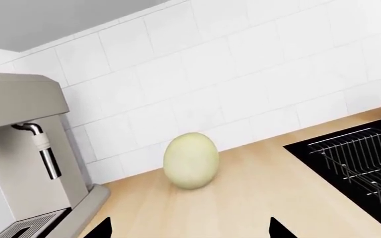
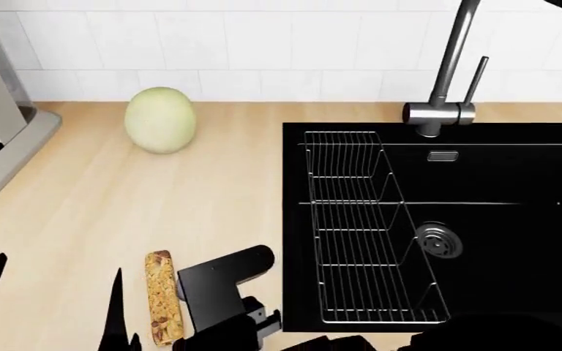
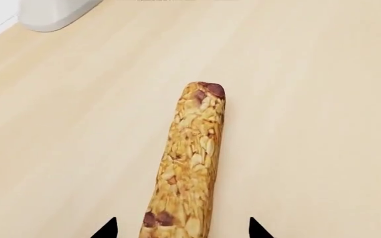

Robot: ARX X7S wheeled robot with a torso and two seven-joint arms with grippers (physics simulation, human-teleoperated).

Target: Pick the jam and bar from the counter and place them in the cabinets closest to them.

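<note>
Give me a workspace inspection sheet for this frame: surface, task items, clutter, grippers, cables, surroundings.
Surface: light wood counter, flat, black sink set into it with a wire rack inside.
Job's things: bar lying flat on the counter near the front edge; jam not seen in any view.
Clutter: pale-green melon by the wall; coffee machine at the far left.
Grippers: right gripper open, its tips either side of the bar's near end; left gripper open, empty, facing the melon.
Cables: nothing seen.
Surroundings: white tiled wall, faucet behind the sink; cabinets not in view.
</note>
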